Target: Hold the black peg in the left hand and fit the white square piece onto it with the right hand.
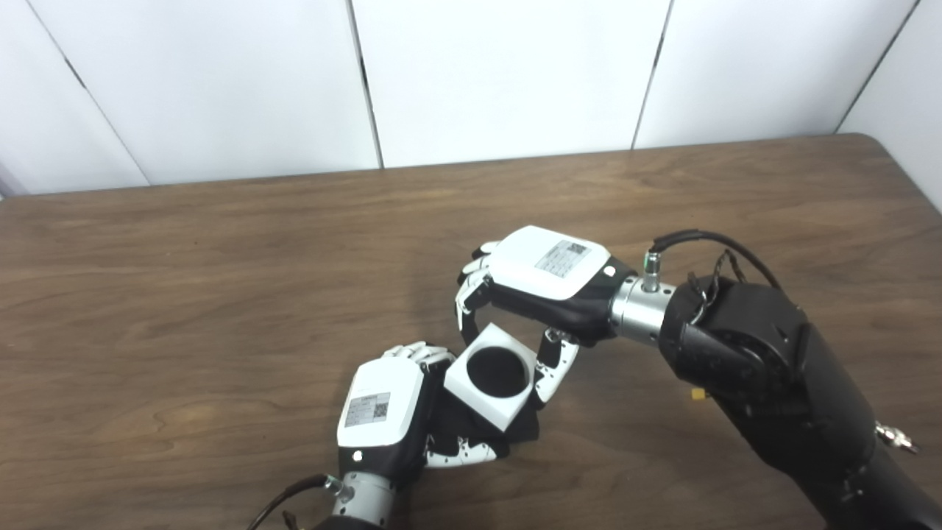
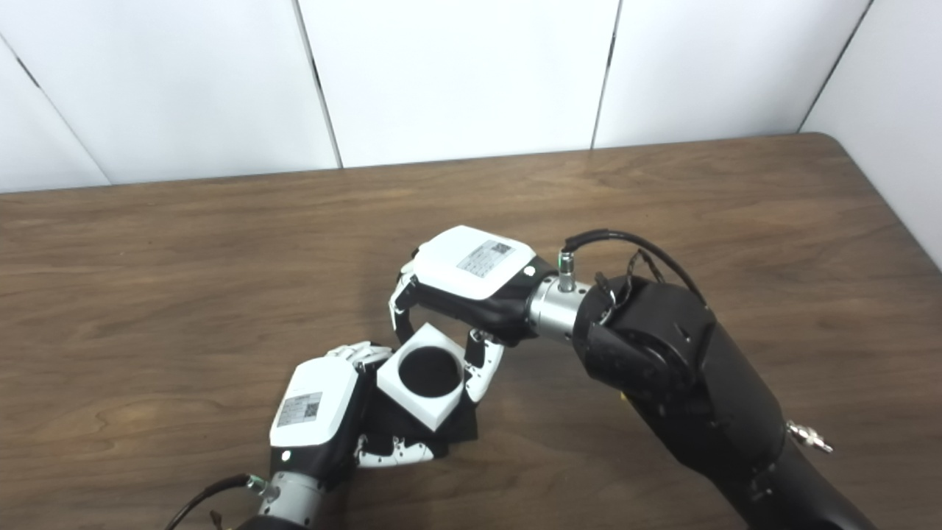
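Observation:
My left hand [image 1: 383, 412] is low in the middle, shut around the black peg [image 1: 494, 370]. The peg shows as a black round face inside the hole of the white square piece [image 1: 508, 412], with a dark base below it. The white piece sits over the peg, tilted. My right hand [image 1: 544, 276] reaches in from the right and is closed on the white piece, fingers at its far left corner and thumb on its right side. Both hands show the same in the right eye view, left hand [image 2: 313, 412] and right hand [image 2: 471, 269].
The brown wooden table [image 1: 221, 294] spreads all around the hands. White wall panels [image 1: 500, 73] stand behind its far edge. The table's right corner [image 1: 876, 143] is at the far right. My bulky black right forearm [image 1: 773, 368] crosses the lower right.

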